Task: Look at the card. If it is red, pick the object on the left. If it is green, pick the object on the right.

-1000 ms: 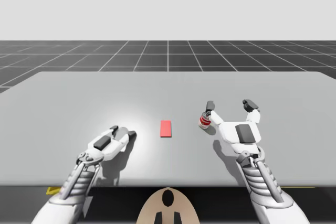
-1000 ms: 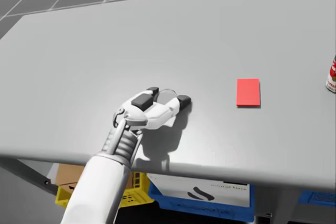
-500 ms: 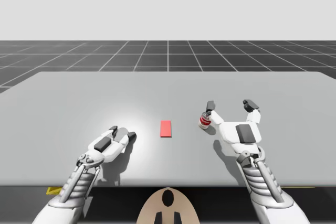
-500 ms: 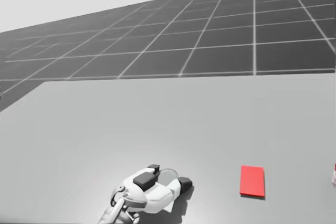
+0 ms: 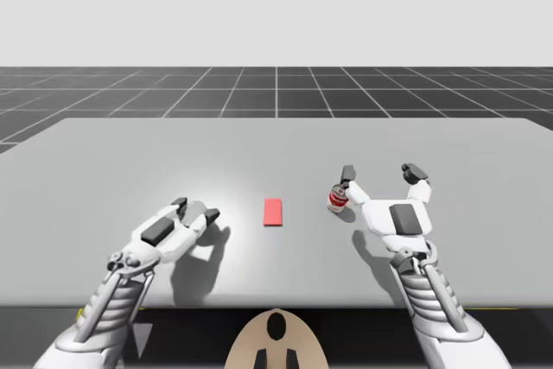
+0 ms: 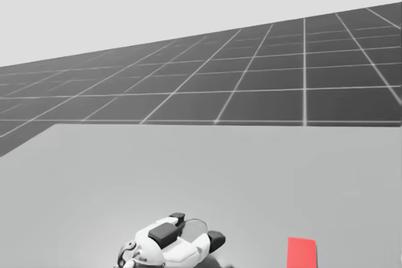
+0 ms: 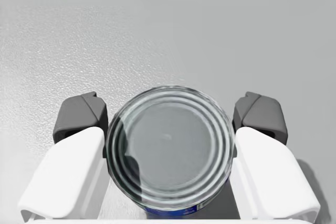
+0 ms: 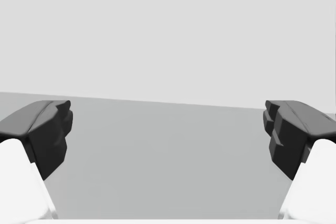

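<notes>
Red flat card [image 5: 273,212] lies mid-table, so the left object is judged the target: a round metal can with ribbed silver lid and blue wall [image 7: 170,148], clamped on both sides by the fingers of the left gripper [image 7: 170,119]. The next move calls for a straight lift without loosening, while the right gripper [image 5: 378,172] sits wide open and empty just beside the small red-and-white can [image 5: 338,200]. In the high view the left gripper hides the held can, and whether its base has cleared the grey table [image 5: 276,144] cannot be told.

Nothing legible on the red can [image 5: 337,200], blue can [image 7: 170,150] or card [image 5: 273,212].
</notes>
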Available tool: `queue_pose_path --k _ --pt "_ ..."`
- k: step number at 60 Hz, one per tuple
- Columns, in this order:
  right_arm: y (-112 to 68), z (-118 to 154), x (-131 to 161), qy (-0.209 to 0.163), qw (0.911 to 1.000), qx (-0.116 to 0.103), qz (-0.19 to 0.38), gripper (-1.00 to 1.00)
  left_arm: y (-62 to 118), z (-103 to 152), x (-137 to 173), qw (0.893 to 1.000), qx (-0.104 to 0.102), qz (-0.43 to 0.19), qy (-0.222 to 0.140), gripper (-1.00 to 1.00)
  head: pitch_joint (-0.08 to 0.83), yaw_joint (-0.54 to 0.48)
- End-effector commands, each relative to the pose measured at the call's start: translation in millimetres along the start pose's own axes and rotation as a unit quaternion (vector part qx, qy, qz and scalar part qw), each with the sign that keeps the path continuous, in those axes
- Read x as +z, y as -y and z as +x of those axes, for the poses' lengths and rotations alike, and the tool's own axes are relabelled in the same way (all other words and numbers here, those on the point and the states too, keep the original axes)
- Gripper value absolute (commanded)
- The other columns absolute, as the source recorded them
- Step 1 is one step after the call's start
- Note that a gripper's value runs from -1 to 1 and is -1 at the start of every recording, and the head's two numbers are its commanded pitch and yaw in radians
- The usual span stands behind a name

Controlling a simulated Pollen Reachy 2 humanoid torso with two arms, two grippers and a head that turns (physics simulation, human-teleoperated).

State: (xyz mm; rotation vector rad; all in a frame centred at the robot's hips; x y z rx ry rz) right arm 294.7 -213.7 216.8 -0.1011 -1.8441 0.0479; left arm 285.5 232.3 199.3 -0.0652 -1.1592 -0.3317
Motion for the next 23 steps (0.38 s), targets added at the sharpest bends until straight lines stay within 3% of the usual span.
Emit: queue_pose_path --k 1,9,11,23 --pt "-3.4 -0.1 0.5 -0.002 0.9999 -0.010 -0.004 -1.00 -5.7 42.5 15.1 0.998 -0.020 0.012 0.051 0.98 0.263 0.35" --pt "-3.4 0.1 0.6 -0.005 0.9999 -0.013 -0.003 -1.00 -7.2 78.7 36.3 0.994 -0.037 0.022 0.099 0.97 0.249 0.35" --pt "-4.3 -0.4 0.8 -0.003 1.0000 0.002 -0.005 -1.00 -6.6 87.6 42.0 0.993 -0.043 0.024 0.112 0.97 0.247 0.35" --pt "1.9 -0.8 2.5 -0.028 0.9990 -0.011 0.032 -1.00 -0.9 128.4 69.5 0.978 -0.076 0.055 0.189 0.98 0.221 0.35"
